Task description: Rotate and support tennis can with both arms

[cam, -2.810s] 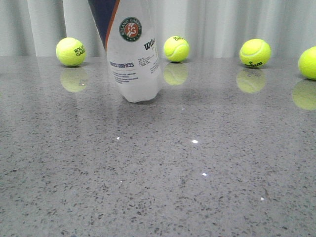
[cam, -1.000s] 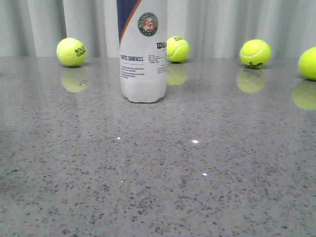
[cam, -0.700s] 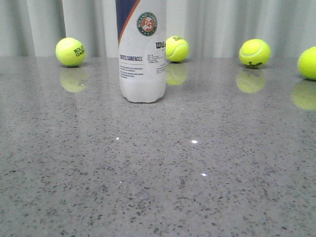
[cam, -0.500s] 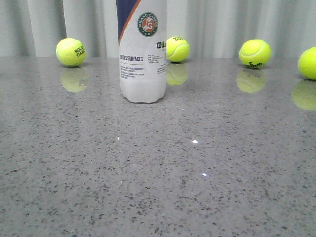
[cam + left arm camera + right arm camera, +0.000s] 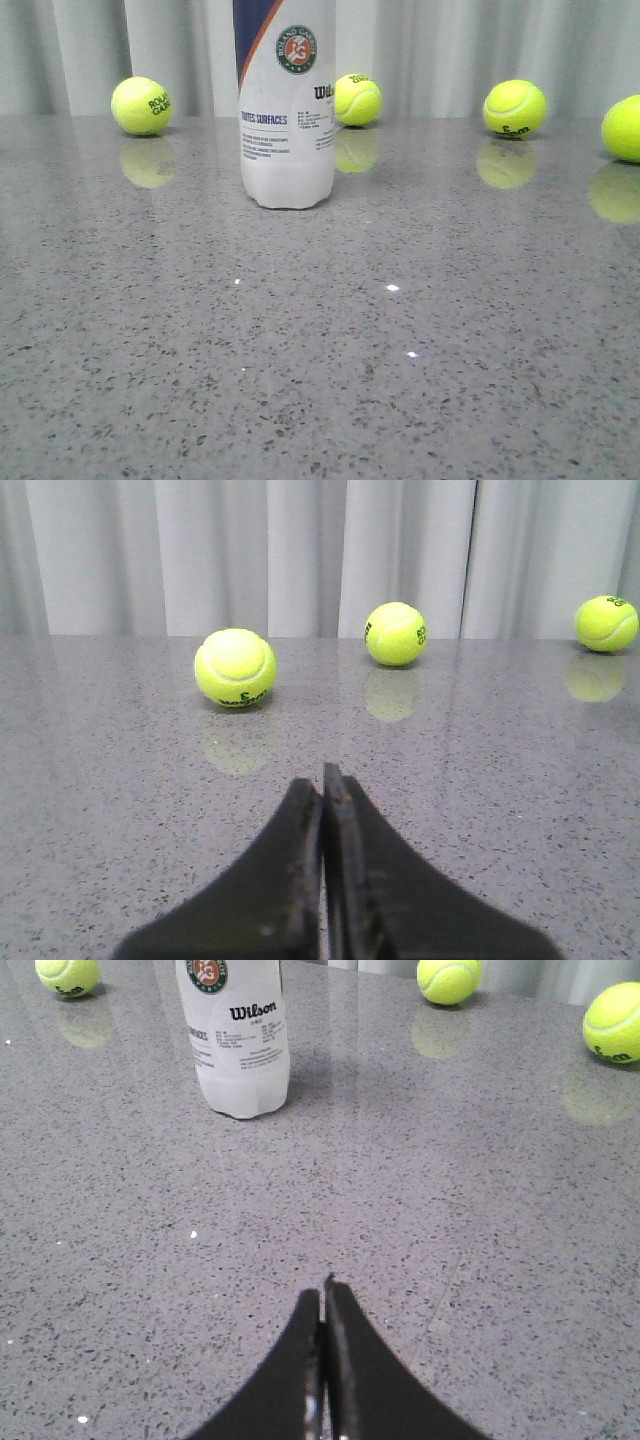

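Observation:
The tennis can (image 5: 287,110) stands upright on the grey speckled table (image 5: 400,330), its top cut off by the front view's edge; its navy panel, orange stripe and round emblem face the camera. It also shows in the right wrist view (image 5: 238,1035), far ahead of my right gripper (image 5: 323,1295), which is shut and empty low over the table. My left gripper (image 5: 322,780) is shut and empty, facing tennis balls, with no can in its view. Neither gripper shows in the front view.
Yellow-green tennis balls lie along the table's back by the white curtain: one far left (image 5: 141,105), one behind the can (image 5: 357,99), two at the right (image 5: 514,107) (image 5: 624,127). The left wrist view shows three balls, the nearest (image 5: 235,667) ahead.
The can was tilted with its top leaning left 2.8 s ago; it now stands upright, a little further right. Over the last second it has barely moved.

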Controlling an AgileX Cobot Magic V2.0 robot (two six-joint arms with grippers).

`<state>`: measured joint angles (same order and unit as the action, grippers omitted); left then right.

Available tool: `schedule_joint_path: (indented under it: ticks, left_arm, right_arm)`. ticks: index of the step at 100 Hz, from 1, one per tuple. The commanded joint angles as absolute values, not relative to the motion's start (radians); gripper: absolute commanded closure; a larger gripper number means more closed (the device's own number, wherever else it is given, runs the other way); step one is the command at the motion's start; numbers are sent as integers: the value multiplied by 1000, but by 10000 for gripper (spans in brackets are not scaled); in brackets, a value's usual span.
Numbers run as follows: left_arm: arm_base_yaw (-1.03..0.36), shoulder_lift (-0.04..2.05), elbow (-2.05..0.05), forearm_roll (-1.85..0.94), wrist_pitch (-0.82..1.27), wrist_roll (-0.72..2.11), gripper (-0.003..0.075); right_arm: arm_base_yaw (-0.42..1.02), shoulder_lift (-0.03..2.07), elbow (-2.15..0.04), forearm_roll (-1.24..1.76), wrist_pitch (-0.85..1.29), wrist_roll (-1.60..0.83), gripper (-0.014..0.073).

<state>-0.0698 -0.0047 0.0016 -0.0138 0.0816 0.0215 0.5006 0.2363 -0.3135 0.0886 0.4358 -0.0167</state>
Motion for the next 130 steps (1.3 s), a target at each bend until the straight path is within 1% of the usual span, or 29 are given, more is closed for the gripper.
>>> schedule_joint_path:
  ticks: [1,68,75,87,98,107,118,125,130]
  left_arm:
    - [-73,-30,45,-13,0,10,739]
    - [-75,-24,45,-13,6,10,739]
    - [-75,-24,45,-13,8,10,739]
    - [-75,-24,45,-13,8,10,739]
    - [-75,-24,45,-13,8,10,739]
    - [-75,-24,45,-13,8,10,739]
    - [-75,-24,45,-13,8,10,739]
    - [-75,-24,45,-13,8,10,739]
    - [-75,-24,45,-13,8,10,739]
  right_arm:
    - [499,245,-338,80,358,-18,655]
    - [499,244,-335,76,358,-18,655]
    - [488,235,-317,49,329,-18,655]
    - [376,235,-267,-9,179,-18,655]
    - [202,219,-182,-13,0,-18,655]
    - [58,180,-101,-20,-84,-17,655]
    - [-62,106,-11,-20,-114,-17,655]
    - [-85,43,31,-20,-121,-15,655]
    - [-85,-10,28,-20,-63,-13,655]
